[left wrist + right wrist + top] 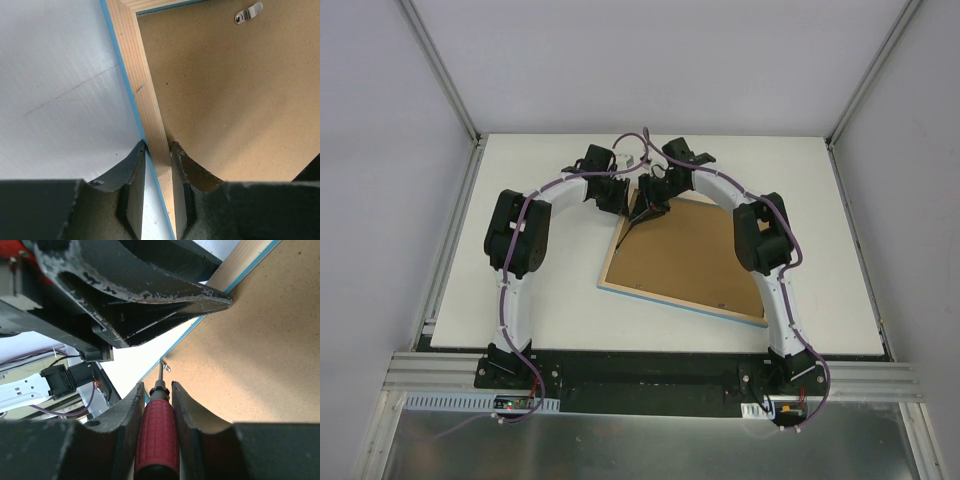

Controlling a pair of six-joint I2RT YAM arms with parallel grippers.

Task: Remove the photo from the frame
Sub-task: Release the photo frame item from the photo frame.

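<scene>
Both clamped — left gripper [158,146] on the one frame [142,85] (back up), right gripper [157,385] on one screwdriver [156,435].

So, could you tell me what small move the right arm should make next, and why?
Probably nudge the tip of the screwdriver sideways to swivel the small metal clip off the backing board. The right gripper holds the screwdriver with its tip at that clip. The left gripper clamps the wood rim of the frame, steadying it. The board sits in the face-down frame.
</scene>
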